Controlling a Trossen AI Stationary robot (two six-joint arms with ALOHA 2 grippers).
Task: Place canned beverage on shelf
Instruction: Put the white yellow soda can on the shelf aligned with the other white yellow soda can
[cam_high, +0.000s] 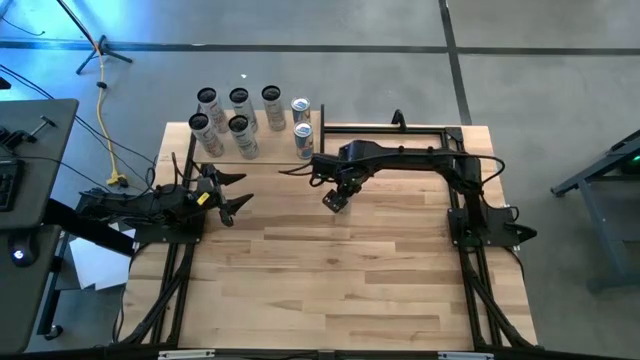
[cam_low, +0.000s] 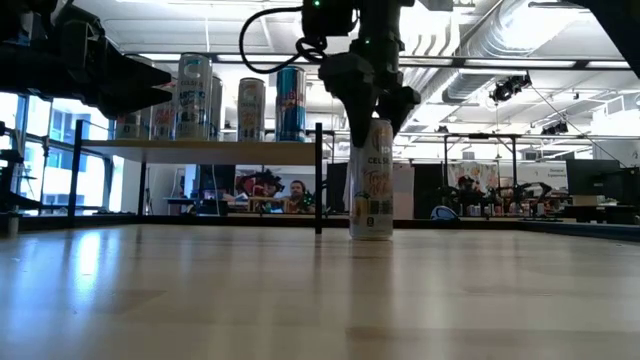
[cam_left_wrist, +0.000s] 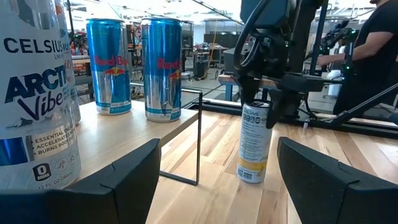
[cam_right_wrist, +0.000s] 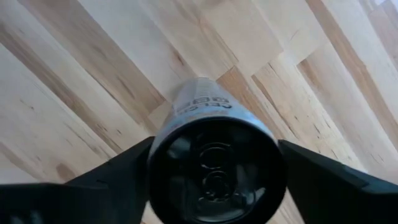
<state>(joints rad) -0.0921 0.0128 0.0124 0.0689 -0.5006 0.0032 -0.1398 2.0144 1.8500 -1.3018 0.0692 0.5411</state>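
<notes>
A slim white-and-yellow Celsius can (cam_low: 372, 195) stands upright on its base on the plank table, right of the shelf. My right gripper (cam_low: 375, 135) reaches down over the can's top (cam_right_wrist: 214, 168) with a finger on either side. The shelf (cam_low: 200, 148), a pale board on thin black posts, stands at the far left and carries several cans, among them two blue ones (cam_left_wrist: 163, 68). My left gripper (cam_left_wrist: 214, 180) waits open and level near the table's left edge (cam_high: 228, 195), facing the standing can. My right gripper is closing on the can's upper wall (cam_right_wrist: 163, 155), just below the top rim, with its two fingers. The fingers come from above and point down. The can stays upright with its base (cam_left_wrist: 252, 177) on the table.
A bare black metal frame (cam_high: 390, 125) lies along the far edge right of the shelf. A large Arctic Vibe can (cam_left_wrist: 34, 93) stands on the shelf close to my left gripper. A person in black (cam_left_wrist: 373, 50) is beyond the table. Open planks (cam_high: 340, 270) fill the near half.
</notes>
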